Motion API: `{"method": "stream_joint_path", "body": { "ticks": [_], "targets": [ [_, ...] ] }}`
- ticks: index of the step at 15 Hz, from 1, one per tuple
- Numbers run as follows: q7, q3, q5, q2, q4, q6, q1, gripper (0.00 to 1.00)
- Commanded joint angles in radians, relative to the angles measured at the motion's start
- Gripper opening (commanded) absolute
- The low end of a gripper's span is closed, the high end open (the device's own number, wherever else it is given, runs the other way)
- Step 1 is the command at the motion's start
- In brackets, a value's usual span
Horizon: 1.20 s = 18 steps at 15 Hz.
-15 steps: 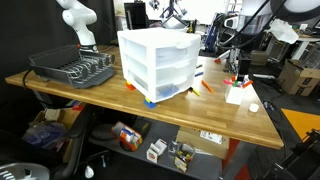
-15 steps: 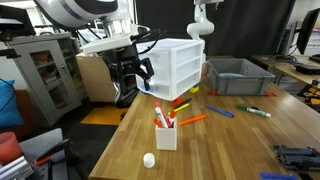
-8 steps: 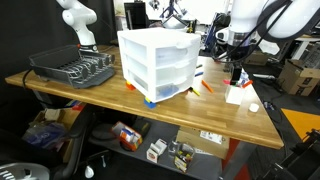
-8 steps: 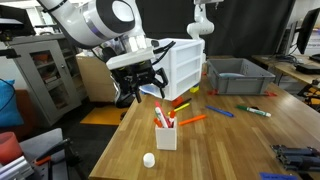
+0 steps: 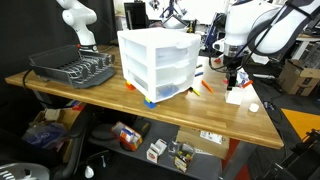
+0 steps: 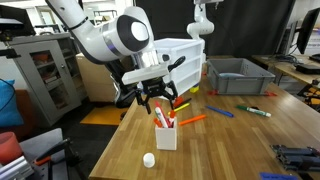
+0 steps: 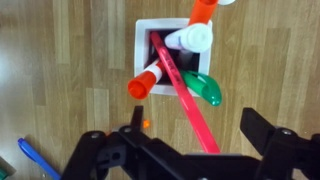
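A white square cup (image 7: pixel 168 50) stands on the wooden table and holds several markers with orange, white and green caps. One long red marker (image 7: pixel 185 85) leans out of it and runs between my fingers. My gripper (image 7: pixel 198 118) hangs open just above the cup, one finger on each side of the red marker and not touching it. In both exterior views the gripper (image 5: pixel 232 78) (image 6: pixel 158 98) hovers directly over the cup (image 5: pixel 235 94) (image 6: pixel 166 134).
A white drawer unit (image 5: pixel 157 62) (image 6: pixel 185 62) stands mid-table, with a black dish rack (image 5: pixel 75 68) beyond it and a grey bin (image 6: pixel 238 78) nearby. Loose orange (image 6: pixel 192 120), blue (image 6: pixel 220 112) and green (image 6: pixel 258 112) markers lie on the table. A small white cap (image 6: pixel 149 159) lies near the edge.
The arm has swung in from the table's side and come down over the cup of markers. The jaws have stayed open.
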Motion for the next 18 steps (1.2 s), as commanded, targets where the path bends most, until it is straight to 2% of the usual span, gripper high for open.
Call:
{"method": "stream_joint_path", "body": {
  "ticks": [1,2,3,9,12,18],
  "targets": [
    [-0.019,-0.013,-0.017,0.039,0.033,0.028,-0.015,0.71],
    [-0.025,-0.015,-0.012,0.044,0.04,0.03,-0.018,0.7],
    [-0.026,-0.019,-0.01,0.05,0.047,0.031,-0.019,0.64],
    [-0.04,-0.016,0.02,0.061,0.056,0.04,-0.039,0.21],
    [0.003,-0.04,-0.022,0.047,0.053,0.04,-0.02,0.01],
    [0.041,-0.003,0.083,-0.065,-0.031,0.049,-0.031,0.03]
  ]
}}
